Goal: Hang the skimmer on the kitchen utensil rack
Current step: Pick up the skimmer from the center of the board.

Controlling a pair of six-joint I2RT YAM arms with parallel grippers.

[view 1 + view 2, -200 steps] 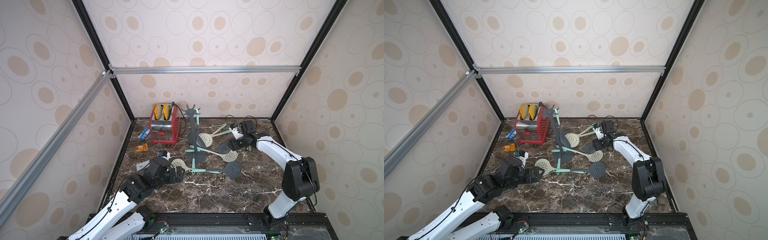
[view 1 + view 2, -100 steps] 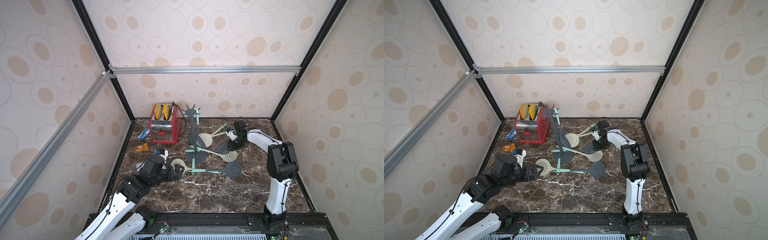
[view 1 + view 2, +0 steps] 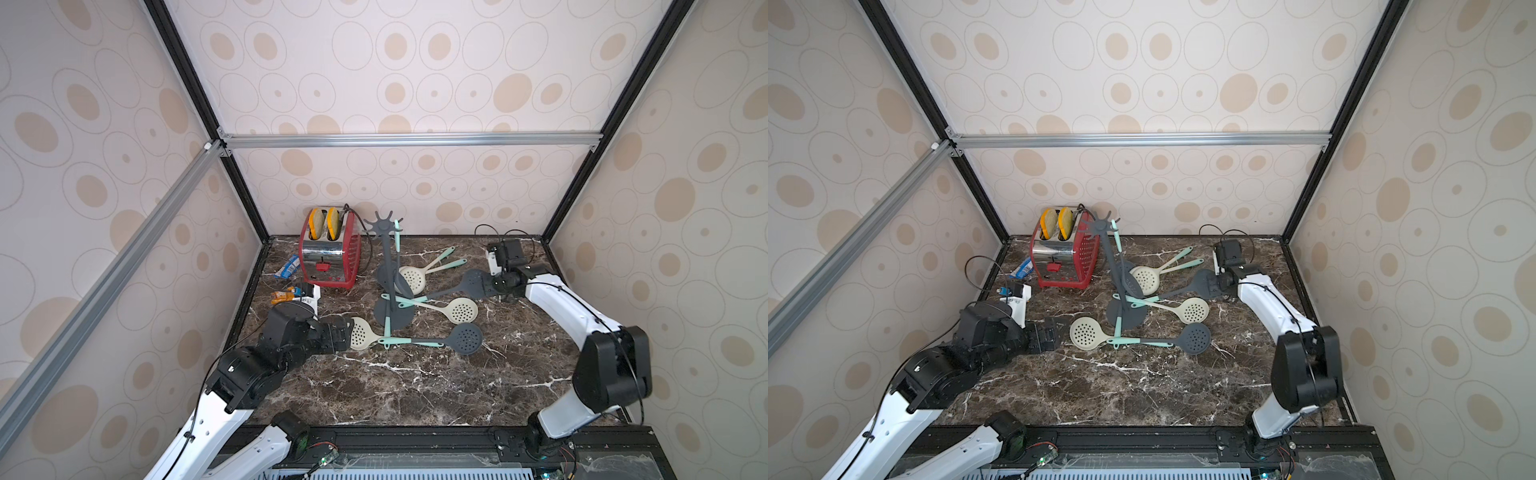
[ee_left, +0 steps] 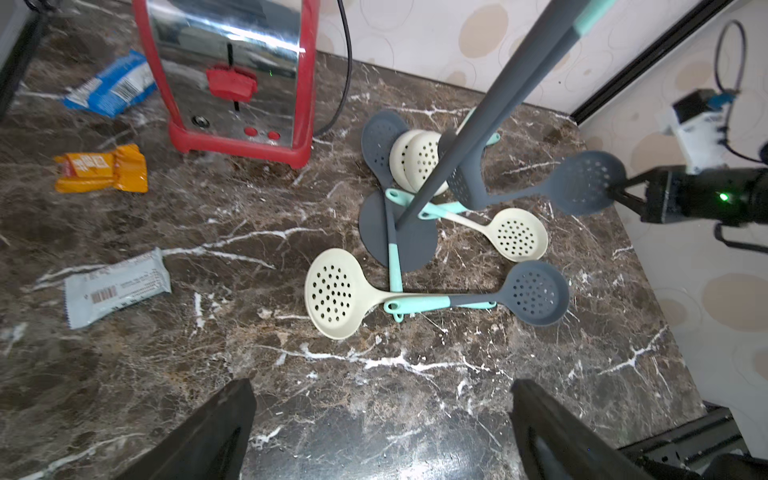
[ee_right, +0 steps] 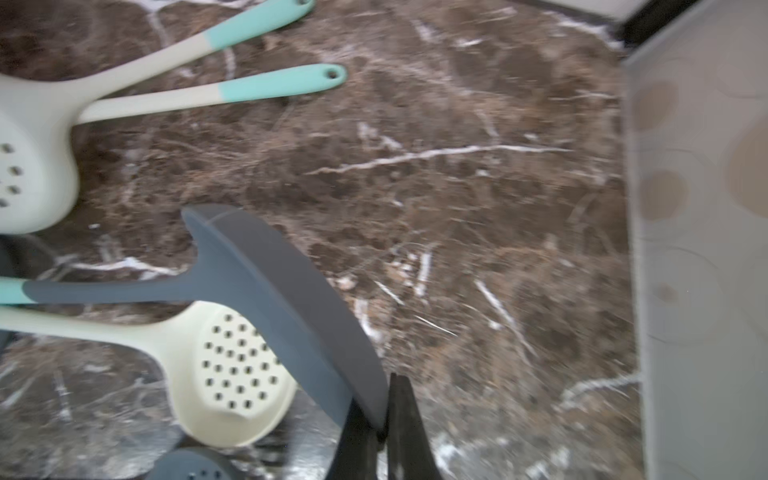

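Grey skimmer (image 4: 586, 189) lies just beside the kitchen utensil rack (image 3: 389, 266), on the right arm's side, long axis pointing at the rack's base. We find the right gripper (image 5: 384, 419) pinching its bowl rim; the left gripper (image 4: 382, 399) gapes empty across the rack. Red toaster (image 3: 322, 249) near the rack holds two slices (image 3: 326, 222).

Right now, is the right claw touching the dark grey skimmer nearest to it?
Touching. The right wrist view shows the right gripper shut on the rim of the dark grey skimmer, with no gap between them.
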